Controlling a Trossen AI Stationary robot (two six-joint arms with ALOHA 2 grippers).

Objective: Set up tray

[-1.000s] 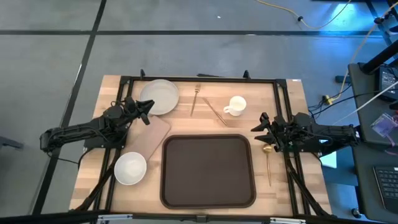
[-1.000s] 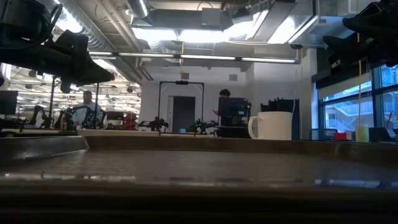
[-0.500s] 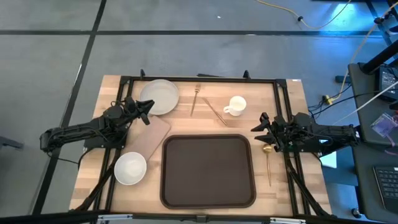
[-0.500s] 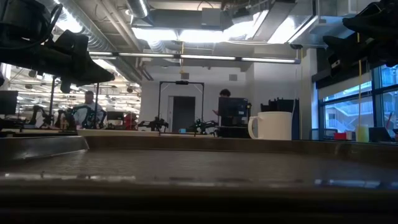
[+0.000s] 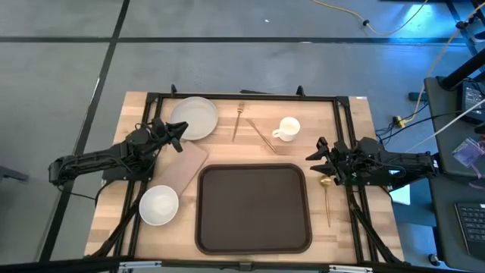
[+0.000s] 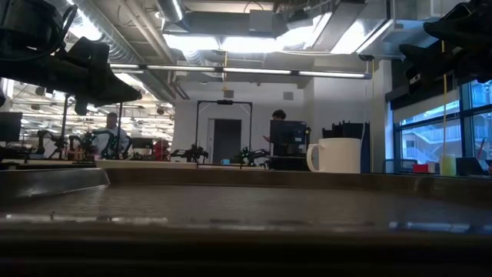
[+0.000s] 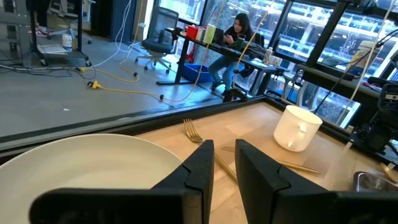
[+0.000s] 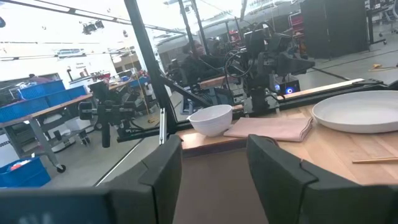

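Tray (image 5: 254, 208) empty, lower centre of high view, flat on table (image 5: 348, 121). Left gripper (image 5: 179, 135) at left, over plate (image 5: 195, 117) edge, jaws slightly parted, grasping nothing. Right gripper (image 5: 316, 155) at right, near spoon (image 5: 326, 199), jaws released, empty.

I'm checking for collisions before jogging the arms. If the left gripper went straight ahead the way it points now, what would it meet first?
Probably nothing on the table: the left gripper sits well above the white plate's rim, jaws slightly apart, pointing across it toward the fork and mug. It would pass above the plate and the fork.
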